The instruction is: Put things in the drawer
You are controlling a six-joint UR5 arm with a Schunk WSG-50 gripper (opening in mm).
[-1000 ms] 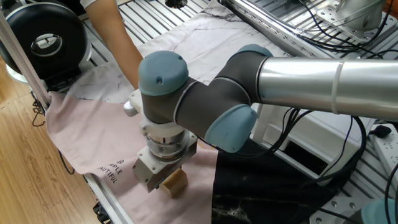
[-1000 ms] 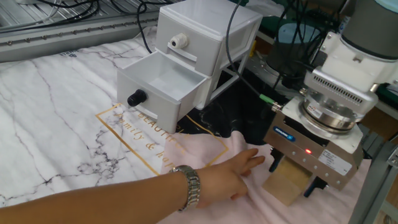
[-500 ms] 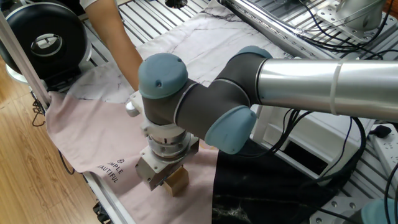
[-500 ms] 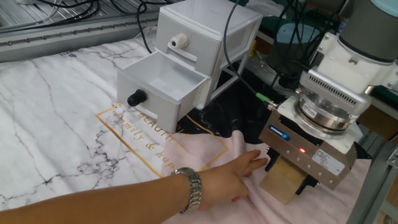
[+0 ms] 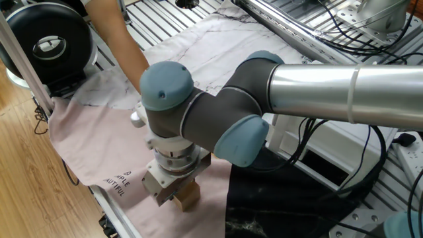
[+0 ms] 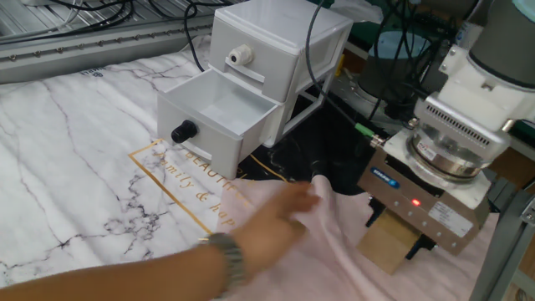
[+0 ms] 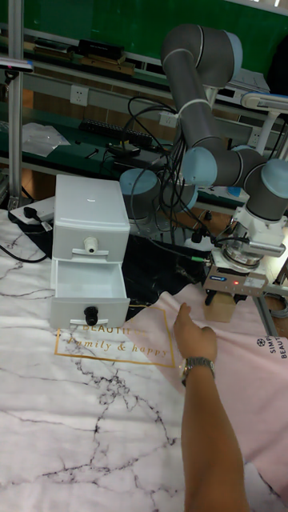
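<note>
The light-tan wooden cube [image 6: 386, 244] sits low over the pink cloth [image 6: 322, 251] at the table's right end. My gripper [image 6: 398, 241] points straight down and is shut on it, with a black finger on each side. The cube [image 5: 188, 194] also peeks out under the gripper [image 5: 174, 192] in one fixed view, and both appear in the tall view, cube [image 7: 217, 308] below gripper [image 7: 222, 302]. The white drawer [image 6: 201, 144] with a black knob [image 6: 182, 131] stands pulled open and looks empty, well left of the cube. It is also in the tall view, drawer [image 7: 70, 309].
A person's hand [image 6: 272, 224] with a wristwatch lies on the cloth between drawer and cube; the arm [image 7: 204, 416] reaches in from the front. The white cabinet [image 6: 276, 42] has a shut upper drawer. Cables and black cloth lie behind the gripper. A black chair [image 5: 43, 39] stands off the table's edge.
The person's hand has pulled back from the cube, away from my gripper. My gripper has shifted slightly while staying shut on the cube.
</note>
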